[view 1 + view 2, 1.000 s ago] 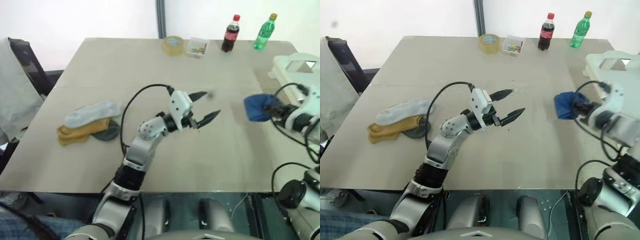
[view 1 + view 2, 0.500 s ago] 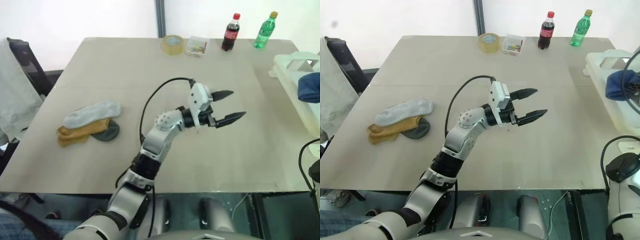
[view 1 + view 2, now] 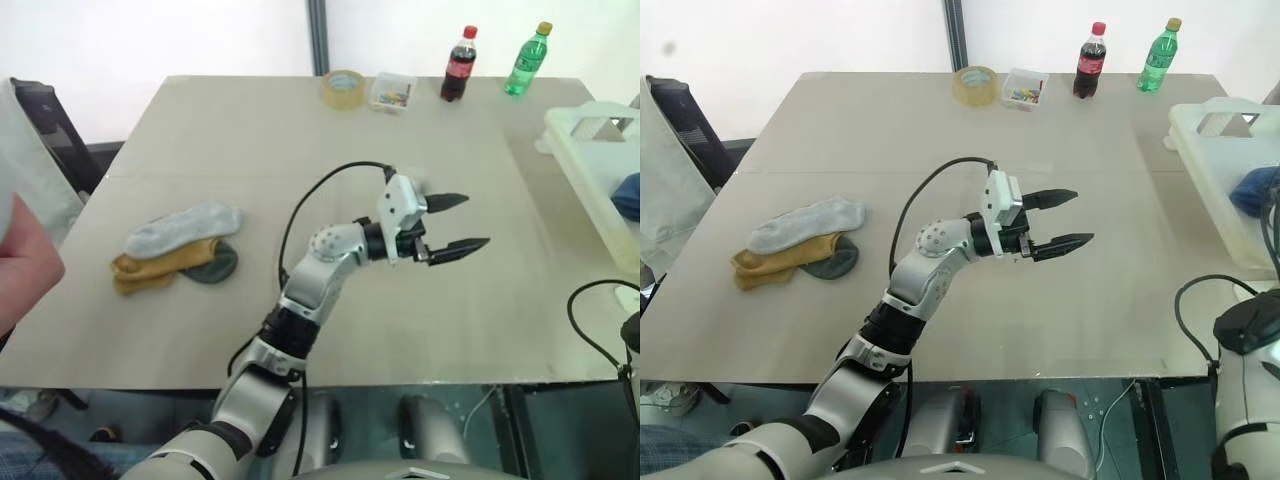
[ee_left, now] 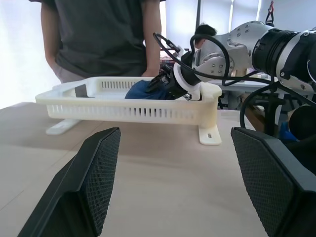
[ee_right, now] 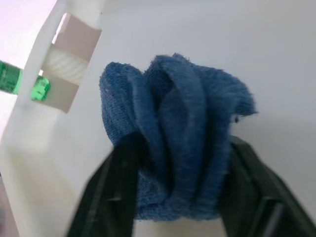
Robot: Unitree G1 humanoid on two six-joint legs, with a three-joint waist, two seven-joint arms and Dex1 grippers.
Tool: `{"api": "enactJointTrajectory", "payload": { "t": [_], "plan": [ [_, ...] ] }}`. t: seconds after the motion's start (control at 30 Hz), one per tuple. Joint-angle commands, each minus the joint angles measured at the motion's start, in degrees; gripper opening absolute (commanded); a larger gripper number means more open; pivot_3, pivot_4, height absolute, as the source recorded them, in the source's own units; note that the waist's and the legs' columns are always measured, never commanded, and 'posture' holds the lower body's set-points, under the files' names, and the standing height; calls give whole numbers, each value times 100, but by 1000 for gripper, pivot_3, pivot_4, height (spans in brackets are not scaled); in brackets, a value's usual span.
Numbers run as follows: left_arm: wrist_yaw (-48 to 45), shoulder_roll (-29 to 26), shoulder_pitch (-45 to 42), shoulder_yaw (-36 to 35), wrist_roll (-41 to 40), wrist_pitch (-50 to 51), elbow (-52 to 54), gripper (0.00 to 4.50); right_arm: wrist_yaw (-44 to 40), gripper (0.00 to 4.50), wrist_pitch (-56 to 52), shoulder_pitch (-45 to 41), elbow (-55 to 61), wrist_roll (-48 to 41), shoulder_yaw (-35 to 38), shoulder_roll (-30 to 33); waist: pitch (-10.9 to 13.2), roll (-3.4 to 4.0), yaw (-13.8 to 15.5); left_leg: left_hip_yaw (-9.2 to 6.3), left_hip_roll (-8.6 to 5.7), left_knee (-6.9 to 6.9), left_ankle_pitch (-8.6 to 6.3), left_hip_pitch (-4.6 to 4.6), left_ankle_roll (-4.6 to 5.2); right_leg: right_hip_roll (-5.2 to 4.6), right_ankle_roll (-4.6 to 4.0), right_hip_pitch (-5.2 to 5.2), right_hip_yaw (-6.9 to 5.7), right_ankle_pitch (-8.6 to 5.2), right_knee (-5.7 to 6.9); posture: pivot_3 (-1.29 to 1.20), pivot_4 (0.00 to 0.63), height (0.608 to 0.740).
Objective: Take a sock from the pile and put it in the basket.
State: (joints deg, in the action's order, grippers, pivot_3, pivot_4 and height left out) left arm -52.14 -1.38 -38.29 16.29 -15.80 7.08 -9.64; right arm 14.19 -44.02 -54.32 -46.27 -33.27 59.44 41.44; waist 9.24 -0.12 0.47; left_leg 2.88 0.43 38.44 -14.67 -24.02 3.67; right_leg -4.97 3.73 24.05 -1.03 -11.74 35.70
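Bench [image 3: 300, 130] takes up most of what I see from the head camera, pale and wide. At its right edge sits the off-white basket [image 4: 123, 106], and in the left wrist view a person in a dark shirt [image 4: 103, 34] stands just behind it. The blue sock [image 5: 173, 148] is inside the basket, bunched up between the two black fingers [image 5: 111, 192] of my right hand [image 5: 173, 197]; the fingers sit against its sides, though I can't tell from here whether they are gripping it or have let go. My left hand [image 3: 452, 222] hovers over the middle of the bench, fingers spread wide with nothing between them, pointing toward the basket. The pile [image 3: 180, 250] lies well apart on the left side: a light grey sock over a mustard one, with a dark grey-green one beside them. At the far edge stand a cola bottle [image 3: 459, 66], a green bottle [image 3: 528, 60], a small clear box [image 3: 393, 93] and a roll of tape [image 3: 344, 88].
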Motion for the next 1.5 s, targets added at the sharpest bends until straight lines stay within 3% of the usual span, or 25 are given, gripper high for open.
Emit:
{"api": "enactJointTrajectory", "payload": {
  "t": [0.03,0.07,0.23,0.53,0.67,0.83,0.97,1.13,1.27,1.5],
  "plan": [
    [35,3,-76,-60,-13,-30,107,3844,-51,3889,253,-262,111,-339,41,159,0,0,-1,1,0,0,0,0,0,0,0,0,1,0,0,0,150,740],
    [39,-4,-76,-63,-17,-27,108,3844,-41,4468,228,-255,162,-387,11,157,0,0,0,0,0,0,0,0,0,0,0,0,1,0,0,0,150,740],
    [49,-28,-108,-62,5,-53,68,3844,313,4468,-123,-9,744,-570,-67,91,0,0,24,0,1,0,0,1,1,0,0,0,2,0,0,0,150,740],
    [160,-207,-106,-172,52,-38,99,3844,893,4468,-1518,1041,3414,-829,-435,-198,-2,4,10,0,6,0,-1,2,1,-1,0,1,4,0,6,0,150,740],
    [369,-642,83,-347,234,18,336,3844,-333,4468,-1950,1979,4815,-1166,-1318,-70,-3,6,-20,1,10,1,-1,12,1,6,0,-1,7,0,14,0,150,740],
    [786,-1253,520,-702,372,291,780,3844,-1953,4468,-1315,3186,6380,-1560,-2243,-531,-3,5,-133,-1,23,-1,-1,20,1,14,0,-2,11,0,19,0,150,740],
    [1060,-1698,1166,-954,432,638,1301,3844,-2978,4468,-820,4137,6973,-1407,-3085,-704,-3,4,-105,-3,25,2,-1,18,1,8,1,-4,8,0,18,0,150,740],
    [1961,-1897,2230,-1511,616,1049,1930,3844,-4355,4468,244,5127,6864,-732,-3845,-426,0,-2,-75,-4,19,5,-3,17,3,-3,2,-11,7,-1,8,0,150,740],
    [2114,-2111,3171,-1683,628,1297,2929,3844,-5289,4468,1049,5543,6590,-543,-3764,-313,5,-10,-77,-3,20,9,-2,26,2,-3,0,-13,6,-2,16,0,150,740],
    [2479,-2245,4781,-2575,379,1896,4224,3844,-6663,4468,2073,6220,5957,53,-3934,222,6,-18,-77,-6,29,14,-3,34,0,-2,-23,-23,3,-14,16,0,150,740]
  ]
}}
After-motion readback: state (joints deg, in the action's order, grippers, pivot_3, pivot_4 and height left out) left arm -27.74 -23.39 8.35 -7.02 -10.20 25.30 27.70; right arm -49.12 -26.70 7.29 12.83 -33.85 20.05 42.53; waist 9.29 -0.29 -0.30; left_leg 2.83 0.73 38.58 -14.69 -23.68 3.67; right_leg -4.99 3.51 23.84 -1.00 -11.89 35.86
